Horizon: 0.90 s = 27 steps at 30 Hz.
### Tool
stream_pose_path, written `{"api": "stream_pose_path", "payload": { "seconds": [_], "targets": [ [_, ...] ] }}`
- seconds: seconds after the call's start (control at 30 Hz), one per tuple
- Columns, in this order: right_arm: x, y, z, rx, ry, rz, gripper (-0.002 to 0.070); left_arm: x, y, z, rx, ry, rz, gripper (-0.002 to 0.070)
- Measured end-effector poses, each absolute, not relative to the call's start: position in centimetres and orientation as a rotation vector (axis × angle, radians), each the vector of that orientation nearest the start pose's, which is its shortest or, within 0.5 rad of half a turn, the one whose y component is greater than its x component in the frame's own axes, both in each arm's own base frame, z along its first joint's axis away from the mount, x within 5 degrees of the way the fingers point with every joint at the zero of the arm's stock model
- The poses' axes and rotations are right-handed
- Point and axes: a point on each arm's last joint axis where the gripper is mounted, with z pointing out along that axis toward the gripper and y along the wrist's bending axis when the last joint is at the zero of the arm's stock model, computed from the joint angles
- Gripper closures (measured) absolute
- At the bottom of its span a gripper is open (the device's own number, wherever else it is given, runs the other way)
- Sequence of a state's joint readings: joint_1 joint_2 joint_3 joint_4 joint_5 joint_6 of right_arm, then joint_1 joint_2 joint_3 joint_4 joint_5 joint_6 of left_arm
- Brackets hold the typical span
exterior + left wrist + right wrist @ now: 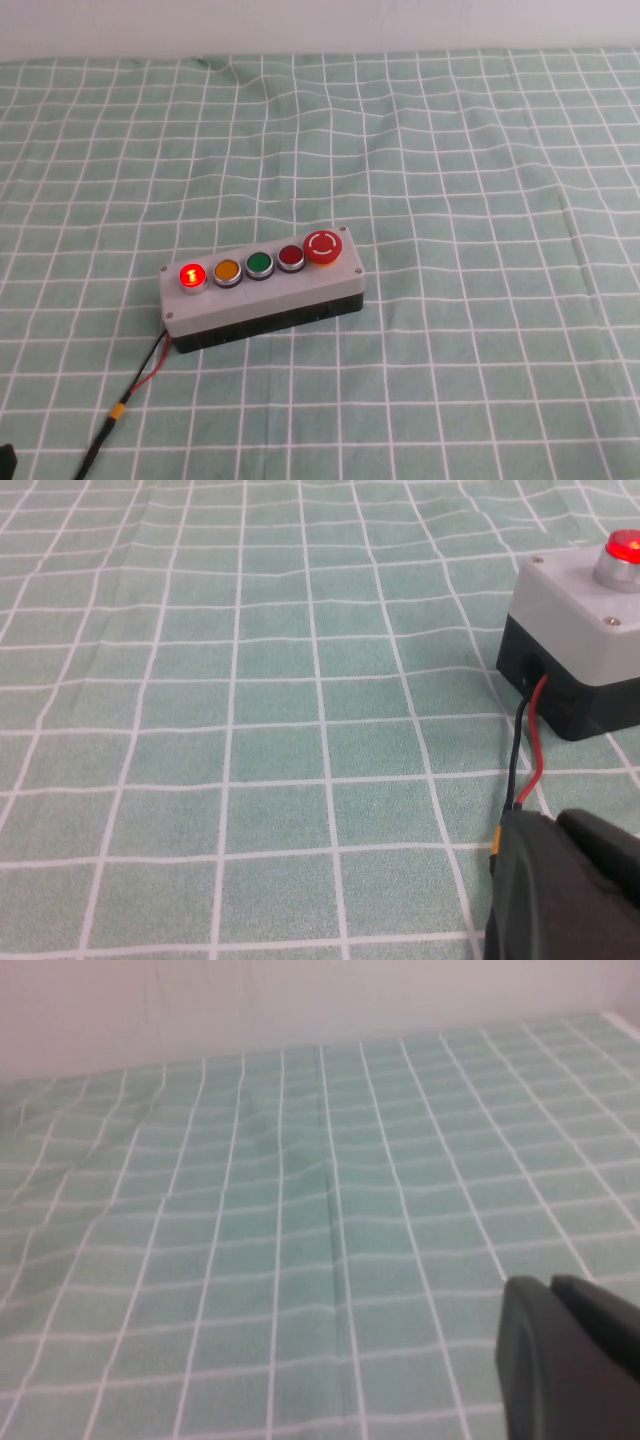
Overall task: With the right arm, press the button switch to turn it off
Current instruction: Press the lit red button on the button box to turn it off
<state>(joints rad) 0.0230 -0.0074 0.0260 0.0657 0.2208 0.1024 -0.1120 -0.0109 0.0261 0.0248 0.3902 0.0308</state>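
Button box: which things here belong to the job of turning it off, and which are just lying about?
Job: button box; lit red button at its left end; right gripper, over bare cloth, away from the box.
Lying about: yellow button; green button; dark red button; red stop button; cable; checked cloth; left gripper, beside the cable.

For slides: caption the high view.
Grey switch box, leftmost button lit red, on checked cloth; left gripper by its cable, right gripper above cloth.
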Motion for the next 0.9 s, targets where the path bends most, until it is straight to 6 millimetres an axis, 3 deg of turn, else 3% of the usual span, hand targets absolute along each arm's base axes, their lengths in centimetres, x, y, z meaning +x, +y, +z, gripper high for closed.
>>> {"api": "stream_pose_path", "payload": {
  "seconds": [0.17,0.4,0.53,0.67,0.9],
  "targets": [
    [5.7,0.2,20.2,0.110,1.534,0.154,0.0692,5.2,-0.5,17.0,0.150,1.883,-0.031,0.0678],
    [4.5,-0.3,24.4,0.122,1.037,0.170,0.0692,5.2,-0.5,17.0,0.150,1.883,-0.031,0.0678],
    [3.2,-1.2,26.1,0.237,0.788,0.245,0.0692,5.2,-0.5,17.0,0.150,1.883,-0.031,0.0678],
    [2.6,-1.7,27.7,0.325,0.739,0.320,0.0692,5.2,-0.5,17.0,0.150,1.883,-0.031,0.0678],
    [0.6,-0.7,34.9,0.221,0.824,0.351,0.0692,5.2,-0.5,17.0,0.150,1.883,-0.031,0.0678]
  ]
}}
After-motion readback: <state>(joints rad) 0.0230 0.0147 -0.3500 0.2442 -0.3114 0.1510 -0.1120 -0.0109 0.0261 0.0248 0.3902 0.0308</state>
